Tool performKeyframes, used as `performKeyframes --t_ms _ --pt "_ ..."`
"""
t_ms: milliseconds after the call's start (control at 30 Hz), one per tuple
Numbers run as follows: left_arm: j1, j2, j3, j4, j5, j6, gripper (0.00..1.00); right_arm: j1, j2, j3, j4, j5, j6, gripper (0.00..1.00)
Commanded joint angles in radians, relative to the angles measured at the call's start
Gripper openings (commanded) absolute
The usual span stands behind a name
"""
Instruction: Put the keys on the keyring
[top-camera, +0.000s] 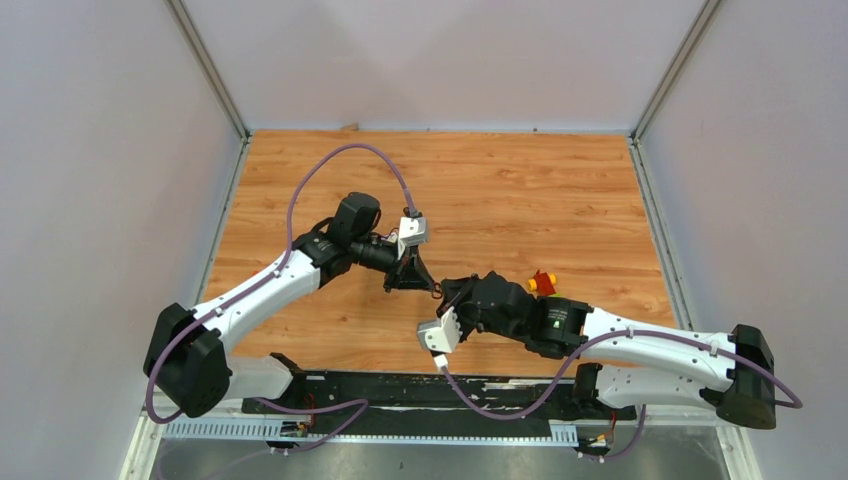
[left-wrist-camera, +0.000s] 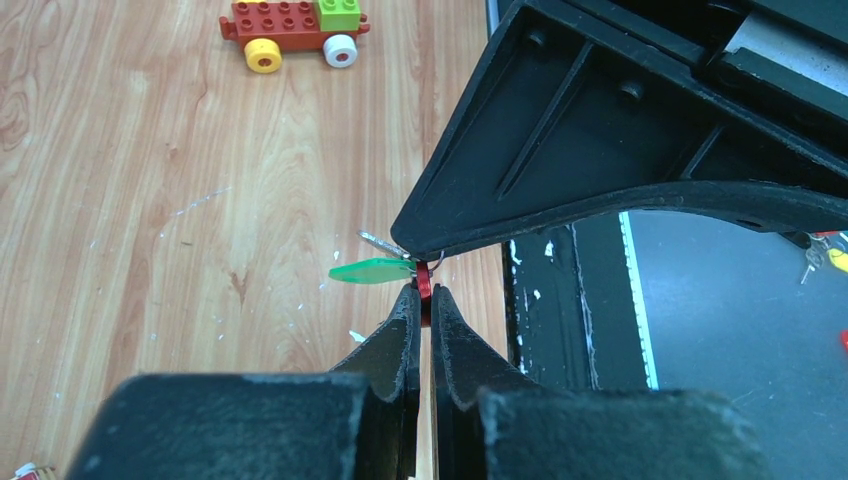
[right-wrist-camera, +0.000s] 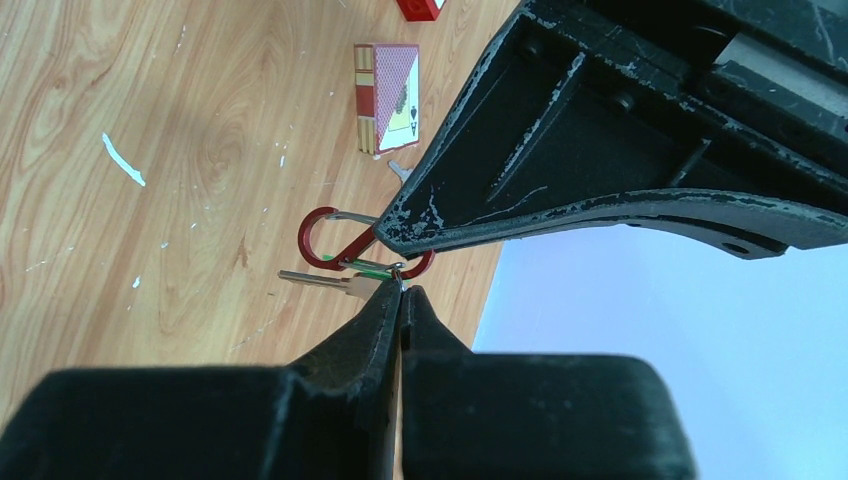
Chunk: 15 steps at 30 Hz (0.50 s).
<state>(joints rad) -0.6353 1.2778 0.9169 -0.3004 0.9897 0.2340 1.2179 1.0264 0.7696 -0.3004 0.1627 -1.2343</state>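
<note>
Holding keyring and key tip to tip

Both arms meet over the near middle of the desk (top-camera: 500, 180). The left pincer (left-wrist-camera: 421, 292) – jaws closed to a sliver – nips the red keyring (right-wrist-camera: 304, 238), with the green-headed key (left-wrist-camera: 368, 270) just beside its tips. The right pincer (right-wrist-camera: 400, 292) is fully closed, pinching the head end of a metal-bladed key (right-wrist-camera: 305, 276) that lies against the keyring; its head colour I cannot tell. Farther off on the desk sit a toy block cluster (left-wrist-camera: 295, 28) and a card box (right-wrist-camera: 390, 95) – both well apart from the pincers.
</note>
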Motion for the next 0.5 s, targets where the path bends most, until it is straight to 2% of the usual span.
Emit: performKeyframes --t_ms 0,300,467 --pt "-0.019 0.018 -0.003 -0.057 0.059 0.013 0.00 -0.004 -0.013 0.046 0.137 0.107 -0.040 0.00" --pt "-0.020 0.025 -0.002 -0.062 0.056 0.016 0.00 -0.004 -0.007 0.054 0.143 0.067 0.019 0.00" --pt "-0.021 0.024 -0.003 -0.064 0.048 0.019 0.00 -0.003 0.004 0.048 0.097 0.024 -0.007 0.00"
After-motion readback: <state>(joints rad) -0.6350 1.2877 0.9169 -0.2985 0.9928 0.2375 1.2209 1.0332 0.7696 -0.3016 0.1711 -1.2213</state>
